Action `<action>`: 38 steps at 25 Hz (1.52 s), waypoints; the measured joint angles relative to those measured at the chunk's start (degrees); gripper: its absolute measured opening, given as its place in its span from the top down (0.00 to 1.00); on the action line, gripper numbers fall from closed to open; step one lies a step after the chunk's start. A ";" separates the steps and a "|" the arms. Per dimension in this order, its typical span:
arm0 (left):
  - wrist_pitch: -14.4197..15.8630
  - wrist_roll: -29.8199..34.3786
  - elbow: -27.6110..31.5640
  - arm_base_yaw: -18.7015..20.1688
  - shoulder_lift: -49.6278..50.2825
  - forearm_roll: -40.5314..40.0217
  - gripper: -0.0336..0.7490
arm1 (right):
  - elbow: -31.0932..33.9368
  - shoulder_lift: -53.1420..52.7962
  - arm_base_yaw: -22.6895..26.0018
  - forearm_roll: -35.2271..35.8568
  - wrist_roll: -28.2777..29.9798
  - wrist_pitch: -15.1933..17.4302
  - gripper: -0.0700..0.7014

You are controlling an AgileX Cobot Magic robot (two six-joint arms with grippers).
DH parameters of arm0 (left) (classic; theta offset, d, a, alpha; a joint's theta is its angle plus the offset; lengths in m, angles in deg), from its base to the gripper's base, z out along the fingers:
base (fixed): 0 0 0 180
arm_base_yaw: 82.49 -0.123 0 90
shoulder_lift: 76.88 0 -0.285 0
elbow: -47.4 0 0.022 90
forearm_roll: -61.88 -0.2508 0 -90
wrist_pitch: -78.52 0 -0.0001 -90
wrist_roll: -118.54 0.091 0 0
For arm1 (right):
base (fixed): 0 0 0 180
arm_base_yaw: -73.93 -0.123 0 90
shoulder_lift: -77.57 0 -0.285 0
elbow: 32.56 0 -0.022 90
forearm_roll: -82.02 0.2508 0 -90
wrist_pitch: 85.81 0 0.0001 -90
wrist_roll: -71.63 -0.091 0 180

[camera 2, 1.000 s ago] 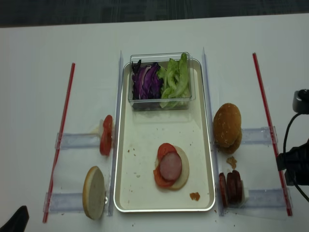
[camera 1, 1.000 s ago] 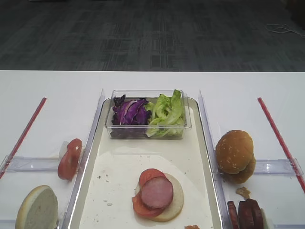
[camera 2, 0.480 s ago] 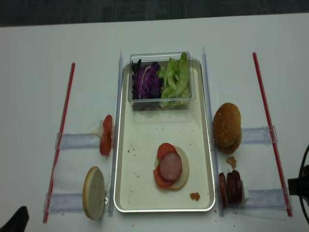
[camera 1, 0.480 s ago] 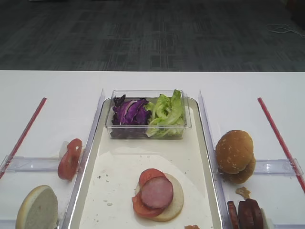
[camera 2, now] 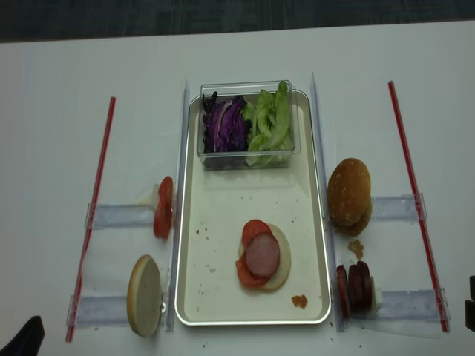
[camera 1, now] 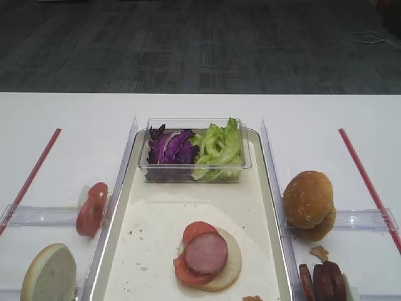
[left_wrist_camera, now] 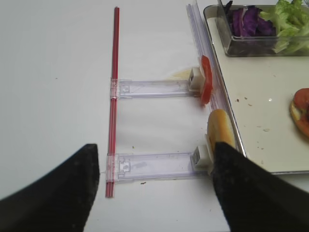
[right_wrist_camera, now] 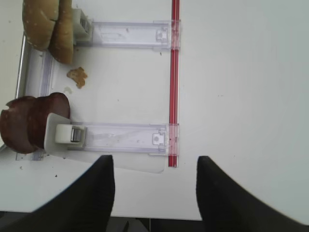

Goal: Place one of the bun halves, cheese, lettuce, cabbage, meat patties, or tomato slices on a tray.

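The cream-white tray [camera 1: 188,200] [camera 2: 230,200] holds a bun half topped with tomato and a meat patty [camera 1: 207,253] [camera 2: 262,256]. At its far end a clear tub holds cabbage [camera 1: 170,147] and lettuce [camera 1: 219,147]. Left of the tray stand tomato slices [camera 1: 91,207] [left_wrist_camera: 206,84] and a bun half [camera 1: 49,273] [left_wrist_camera: 219,130]. Bun halves [camera 1: 308,204] [right_wrist_camera: 50,24] and meat patties [camera 1: 322,282] [right_wrist_camera: 29,128] are on its right. No cheese shows. My right gripper [right_wrist_camera: 155,159] hangs open and empty over the table's near right edge. My left gripper [left_wrist_camera: 154,150] is open and empty near the left bun half.
Red strips [camera 2: 93,215] [camera 2: 415,200] and clear plastic holders [right_wrist_camera: 116,135] [left_wrist_camera: 154,164] flank the tray. A crumb [right_wrist_camera: 77,76] lies between the right buns and patties, and another scrap [camera 2: 299,301] sits on the tray's near right corner.
The right arm has drawn back toward the near right corner, almost leaving the overhead view. Food and left gripper have not moved.
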 joint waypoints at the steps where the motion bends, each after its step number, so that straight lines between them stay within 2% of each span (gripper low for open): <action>1: 0.00 0.00 0.00 0.00 0.00 0.00 0.36 | 0.03 -1.34 0.00 0.02 0.00 0.09 0.38; 14: 0.00 0.00 0.00 0.00 0.00 0.00 0.36 | 0.13 -9.71 0.00 0.02 0.00 0.73 0.38; 30: 0.00 0.00 0.00 0.00 0.00 0.00 0.36 | 0.13 -26.14 0.00 0.02 0.00 1.63 0.38; 38: 0.00 0.00 0.00 0.00 0.00 0.00 0.36 | 0.13 -26.63 0.00 0.02 0.00 1.77 0.38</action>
